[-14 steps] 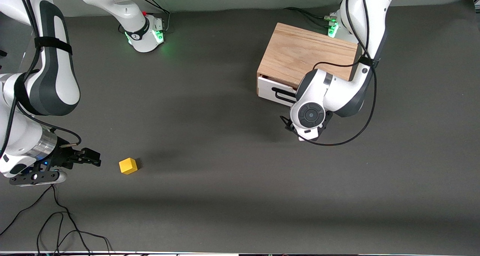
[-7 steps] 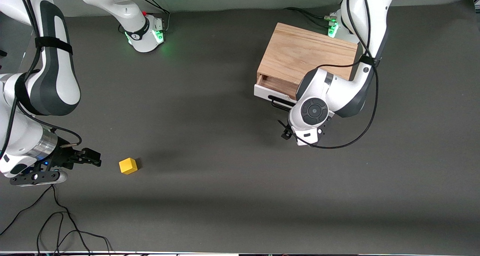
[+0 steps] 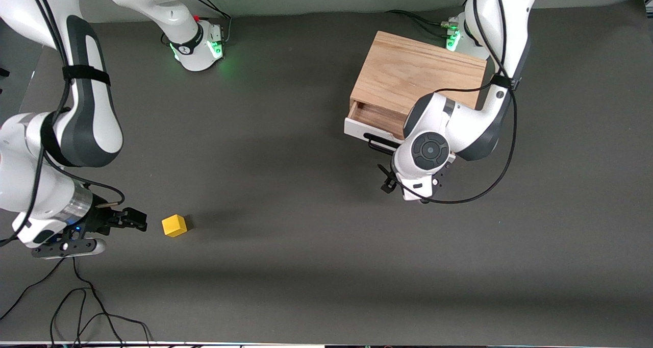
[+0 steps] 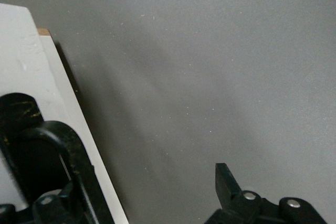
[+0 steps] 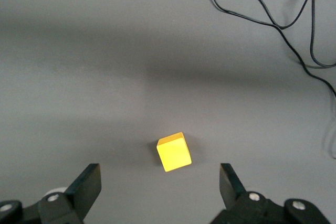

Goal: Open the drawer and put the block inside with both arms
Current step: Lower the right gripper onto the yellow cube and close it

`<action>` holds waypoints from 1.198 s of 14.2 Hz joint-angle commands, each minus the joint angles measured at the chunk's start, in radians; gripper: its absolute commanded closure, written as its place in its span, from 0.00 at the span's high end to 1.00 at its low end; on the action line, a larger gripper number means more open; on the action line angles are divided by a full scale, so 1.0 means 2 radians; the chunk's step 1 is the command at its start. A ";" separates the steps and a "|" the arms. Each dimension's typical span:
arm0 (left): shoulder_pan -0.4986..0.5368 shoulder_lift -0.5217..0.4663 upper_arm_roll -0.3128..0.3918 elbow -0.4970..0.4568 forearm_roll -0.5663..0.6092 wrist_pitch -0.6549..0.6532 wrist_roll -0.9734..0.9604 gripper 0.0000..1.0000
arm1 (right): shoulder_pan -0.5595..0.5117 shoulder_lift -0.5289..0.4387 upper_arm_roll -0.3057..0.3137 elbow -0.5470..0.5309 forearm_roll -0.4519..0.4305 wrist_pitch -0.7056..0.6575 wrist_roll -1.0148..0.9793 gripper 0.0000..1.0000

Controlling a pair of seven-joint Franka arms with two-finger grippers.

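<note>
Already drawer (image 3: 375, 117) standing partly open; left hand (image 4: 142, 203) hooking handle (image 3: 381, 144), fingers apart; right hand (image 5: 160, 187) spread wide, nearing block (image 5: 174, 152); block sitting untouched on desk (image 3: 306, 235).

high front overview, two close wrist views

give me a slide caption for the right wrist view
Open right pincer poised over the table, yellow block just ahead.
</note>
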 commanded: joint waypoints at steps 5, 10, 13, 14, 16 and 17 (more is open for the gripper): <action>0.016 0.039 0.006 0.083 0.011 0.005 0.042 1.00 | 0.003 0.066 -0.003 -0.046 0.011 0.093 -0.064 1.00; 0.016 0.055 0.005 0.083 0.006 -0.072 0.037 1.00 | 0.004 0.087 -0.002 -0.103 0.013 0.156 -0.128 1.00; 0.014 0.054 0.005 0.099 0.009 -0.133 0.030 1.00 | 0.004 0.087 -0.002 -0.120 0.013 0.162 -0.129 1.00; 0.013 0.054 0.005 0.111 0.011 -0.152 0.019 1.00 | 0.004 0.089 -0.002 -0.121 0.013 0.162 -0.129 1.00; 0.011 0.055 0.004 0.130 0.011 -0.185 0.003 1.00 | 0.003 0.094 -0.002 -0.121 0.012 0.163 -0.129 1.00; 0.011 0.055 0.004 0.139 0.011 -0.200 -0.002 1.00 | 0.002 0.094 -0.002 -0.121 0.013 0.163 -0.129 1.00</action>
